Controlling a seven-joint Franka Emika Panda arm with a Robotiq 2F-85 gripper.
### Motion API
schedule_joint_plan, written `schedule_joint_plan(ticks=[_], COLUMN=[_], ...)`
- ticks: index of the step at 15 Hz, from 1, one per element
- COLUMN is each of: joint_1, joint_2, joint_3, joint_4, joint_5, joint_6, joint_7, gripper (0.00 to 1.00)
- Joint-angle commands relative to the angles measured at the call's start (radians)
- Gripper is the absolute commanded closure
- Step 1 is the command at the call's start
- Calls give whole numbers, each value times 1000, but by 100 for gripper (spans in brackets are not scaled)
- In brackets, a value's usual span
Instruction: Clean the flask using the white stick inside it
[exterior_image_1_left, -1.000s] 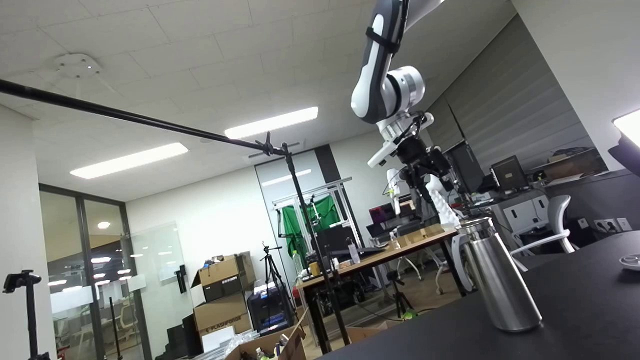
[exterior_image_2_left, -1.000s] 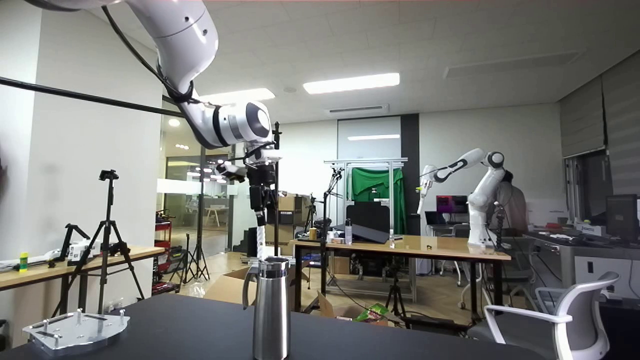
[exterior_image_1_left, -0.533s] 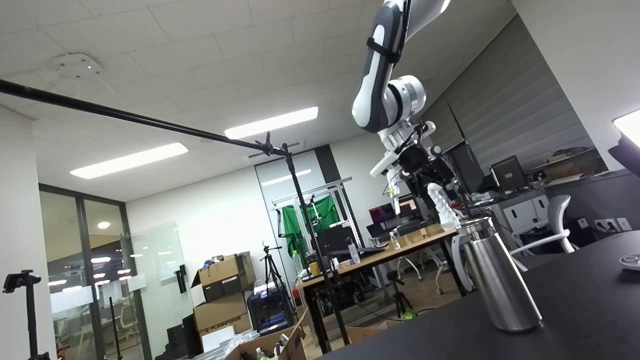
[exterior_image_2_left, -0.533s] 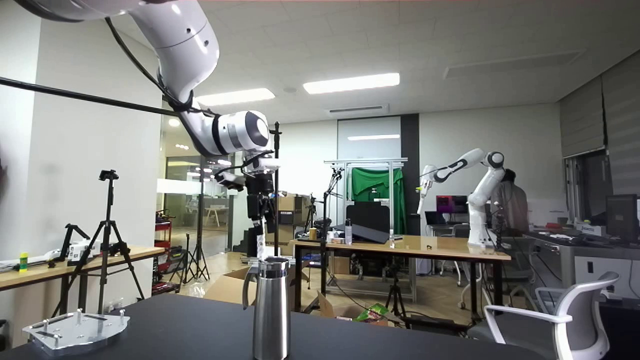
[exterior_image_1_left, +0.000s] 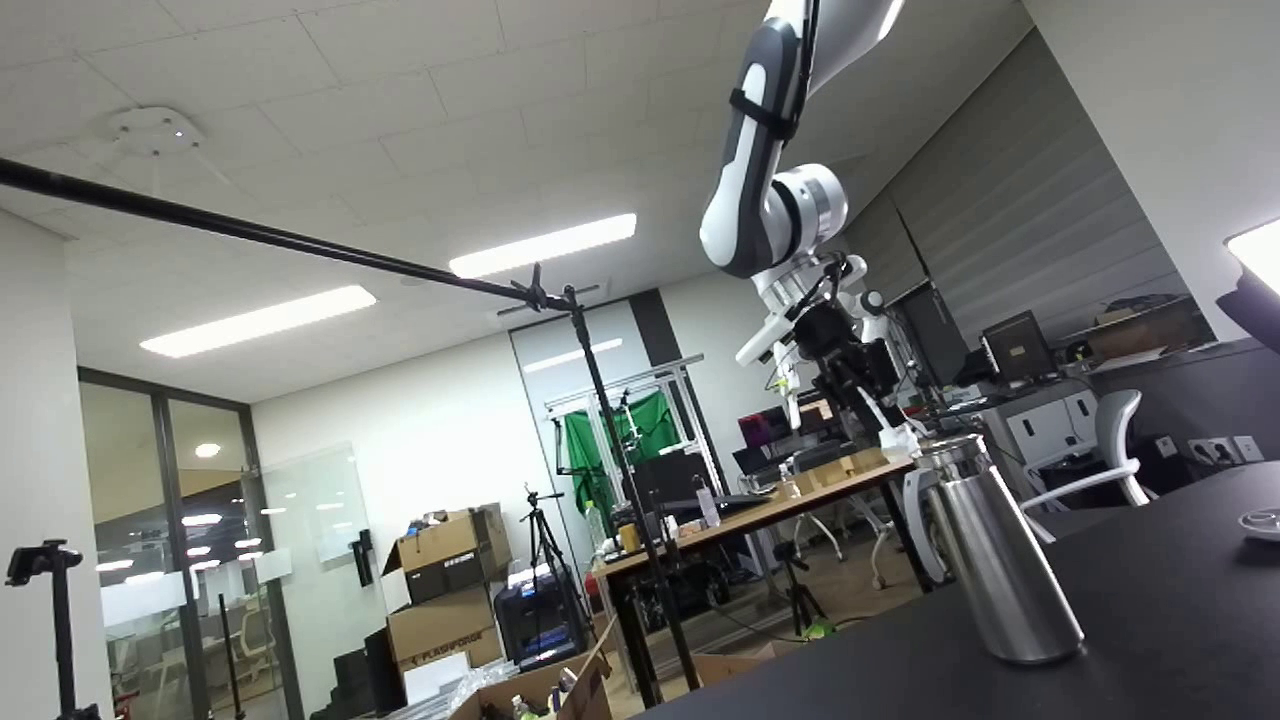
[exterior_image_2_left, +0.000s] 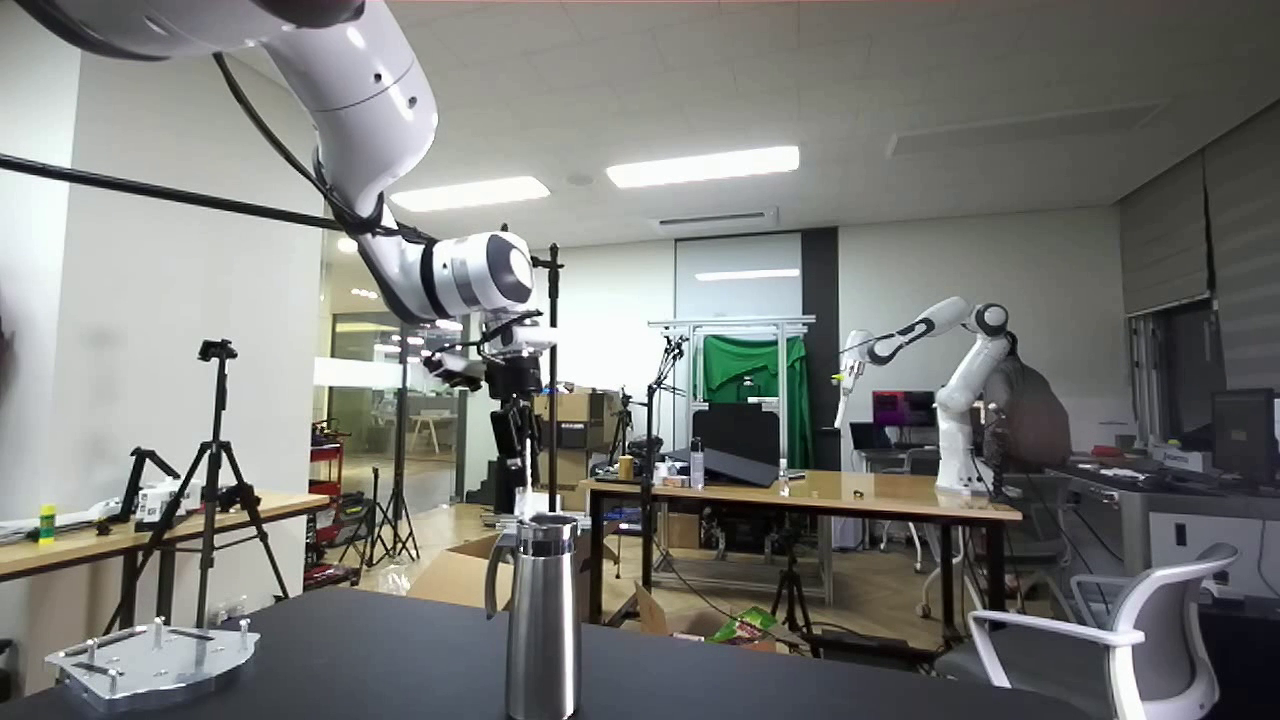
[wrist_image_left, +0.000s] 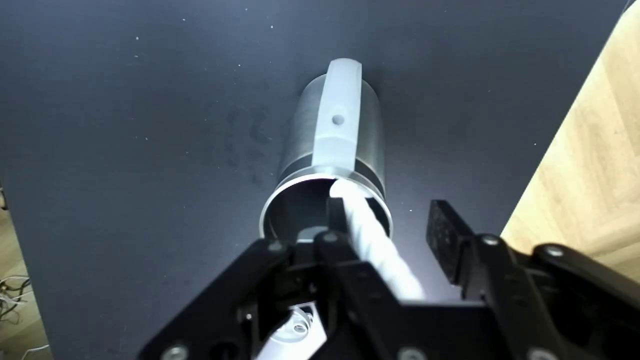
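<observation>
The silver flask (wrist_image_left: 372, 127) stands upright on the dark table, its grey handle towards the top of the wrist view; it also shows in both exterior views (exterior_image_1_left: 1005, 570) (exterior_image_2_left: 545, 630). Out of its mouth leans the white stick (wrist_image_left: 377, 240), spiral-ridged and tilted towards the handle. My gripper (wrist_image_left: 390, 215) hangs just above the mouth with the stick between its jaws. One of its fingers (wrist_image_left: 338, 215) lies against or very near the stick; daylight remains between the stick and the opposite pad (wrist_image_left: 442, 240). The stick's part inside the flask is hidden.
A silvery plate with metal posts (exterior_image_2_left: 155, 665) sits on the same dark table (exterior_image_2_left: 350, 660). The table's edge borders the wooden floor (wrist_image_left: 590, 175). Farther back are a wooden table (exterior_image_2_left: 880, 490), a white chair (exterior_image_2_left: 1160, 640) and a black tripod (exterior_image_2_left: 215, 440).
My gripper has come down around the stick, and its fingers now cover most of the stick's upper part. The jaws have narrowed. Flask and stick look unmoved; a person in the background has shifted.
</observation>
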Motion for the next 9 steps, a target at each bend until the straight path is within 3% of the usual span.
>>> schedule_joint_plan(ticks=[1, 4, 9], joint_1=[-2, -4, -16], joint_2=[0, -49, -169], joint_3=[7, 10, 25], joint_4=[28, -38, -180], joint_5=[-6, -19, -24], joint_6=[-39, 25, 149], joint_7=[-2, -44, -148], gripper=[81, 99, 96])
